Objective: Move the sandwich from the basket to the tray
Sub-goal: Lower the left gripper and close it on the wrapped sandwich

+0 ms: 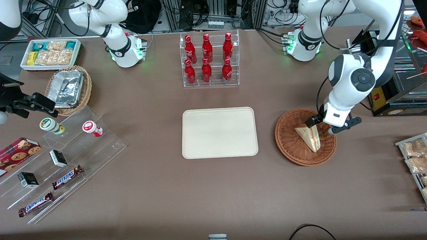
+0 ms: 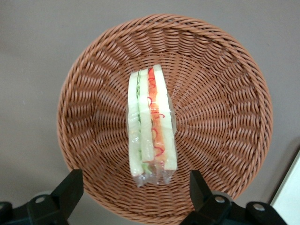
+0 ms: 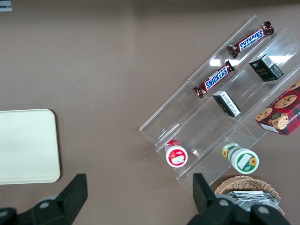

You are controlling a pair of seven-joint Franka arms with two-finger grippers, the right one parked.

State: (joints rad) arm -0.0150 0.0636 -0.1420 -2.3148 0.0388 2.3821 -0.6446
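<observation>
Gripper (image 2: 136,190) of the left arm hangs above the basket (image 2: 225,93), with its two fingers (image 2: 70,187) spread wide and holding nothing. Between the fingers, lower down, lies the sandwich (image 2: 151,126) on the basket floor, resting on a bread face's edge so that the red, yellow and green filling stripes face up to the wrist camera. In the front view the sandwich (image 1: 308,137) has its long axis slanted, the narrow tip toward the front camera. The basket (image 1: 290,143) stands on the brown worktop (image 1: 213,193), near the cream tray (image 1: 220,132) but apart from it.
</observation>
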